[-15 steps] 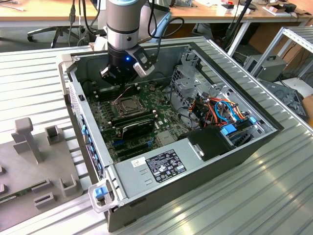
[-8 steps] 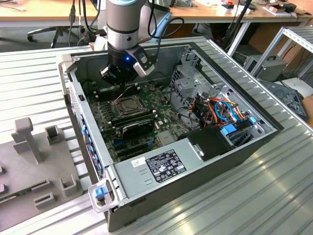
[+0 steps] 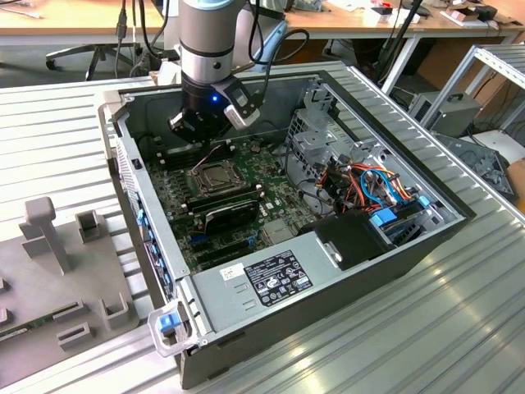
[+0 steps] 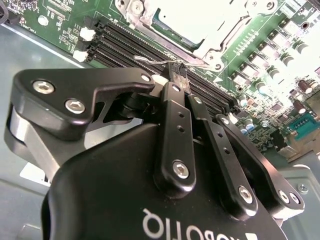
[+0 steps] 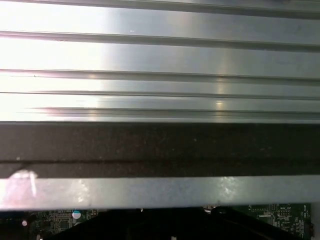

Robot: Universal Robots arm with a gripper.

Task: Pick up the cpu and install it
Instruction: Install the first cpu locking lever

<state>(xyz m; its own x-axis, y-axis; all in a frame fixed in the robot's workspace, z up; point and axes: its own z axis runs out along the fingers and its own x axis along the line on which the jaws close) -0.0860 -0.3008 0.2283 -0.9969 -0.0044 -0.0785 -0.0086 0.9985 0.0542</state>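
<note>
Claw over the socket inside the open computer case.
Claw [image 4: 179,70] fingers pressed together, nothing discernible between; cpu [image 3: 215,174] seated in socket [image 3: 199,182] just beside.

The gripper [image 4: 178,75] is cut off by the second wrist view's lower edge. The socket [image 4: 200,25] is cropped at the upper edge, its interior washed out by glare. The motherboard [image 5: 60,220] is largely hidden behind the case wall [image 5: 160,150] in the first wrist view.
</note>
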